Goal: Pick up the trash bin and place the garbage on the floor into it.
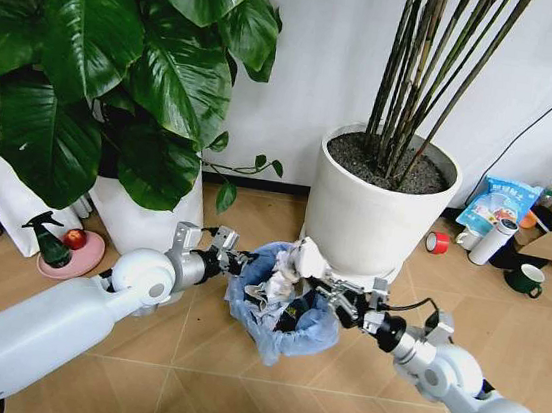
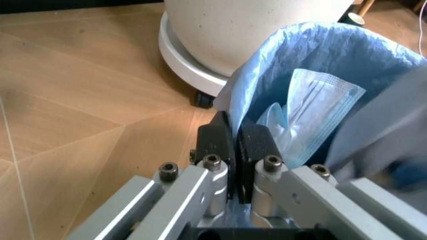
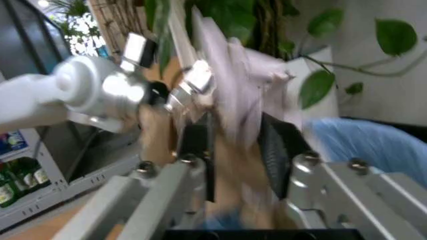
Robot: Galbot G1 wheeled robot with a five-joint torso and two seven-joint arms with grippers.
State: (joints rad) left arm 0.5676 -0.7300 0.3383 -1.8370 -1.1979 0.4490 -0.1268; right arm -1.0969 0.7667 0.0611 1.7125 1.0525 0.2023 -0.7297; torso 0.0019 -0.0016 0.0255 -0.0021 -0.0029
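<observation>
**Blue bag pinched on one side, paper coming in from the other**

Crinkly light-blue liner of the trash bin (image 1: 277, 318) clamped at the rim by the left gripper (image 1: 236, 259), jaws pressed together on the plastic, as the left wrist view makes plain (image 2: 233, 142). Held just off the floor (image 1: 232, 403) by the look of it, right in front of the big white plant pot (image 1: 376, 214), tipped a bit toward the other arm. Makes sense: mouth kept open and steady so stuff can be dropped in one-handed.

Already loaded with a few bits of garbage: a face mask (image 2: 313, 115) lying against the inner wall, plus some crumpled white and dark pieces (image 1: 276, 292) near the top.

Right gripper (image 1: 322, 285) reaching in over the far rim, fingers (image 3: 280, 150) apart with a crumpled white paper (image 1: 308, 259) sitting between them. Motion-smeared in the right wrist view, so can't say for sure whether actually squeezing or letting go. Probably mid-drop, judging from the position right over the opening.

Green spray bottle (image 1: 50, 239) by the leafy plant, well off to the left, not part of the job.
</observation>
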